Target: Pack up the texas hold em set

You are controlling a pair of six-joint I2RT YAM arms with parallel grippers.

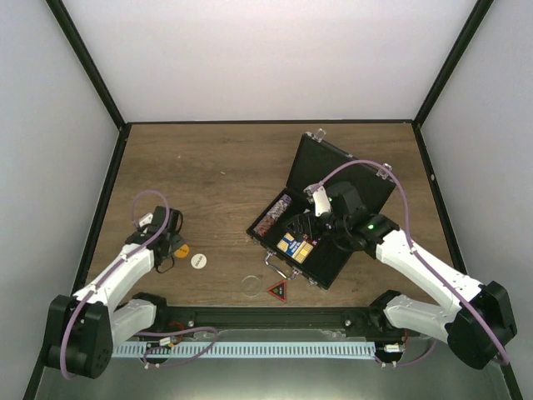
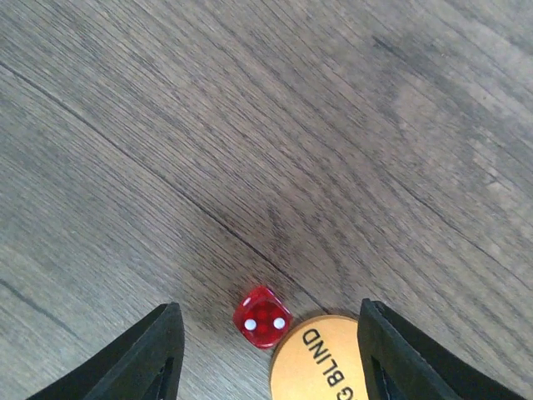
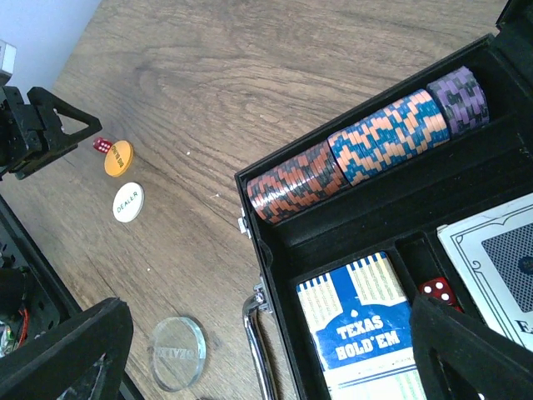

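Jaws of the left gripper stand apart, straddling the small red translucent die just beside the orange round "BLIND" button; nothing is gripped. This straddle likely prepares a pinch on the die. The right gripper hangs wide and empty above the open black hinged case, right of centre on the wooden table. Case long axis runs far-left to near-right; its silver handle faces near-left.

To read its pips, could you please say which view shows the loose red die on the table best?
Left wrist: the small red die sits close, white pips legible. Right wrist shows only a distant red speck; top external does not show it.
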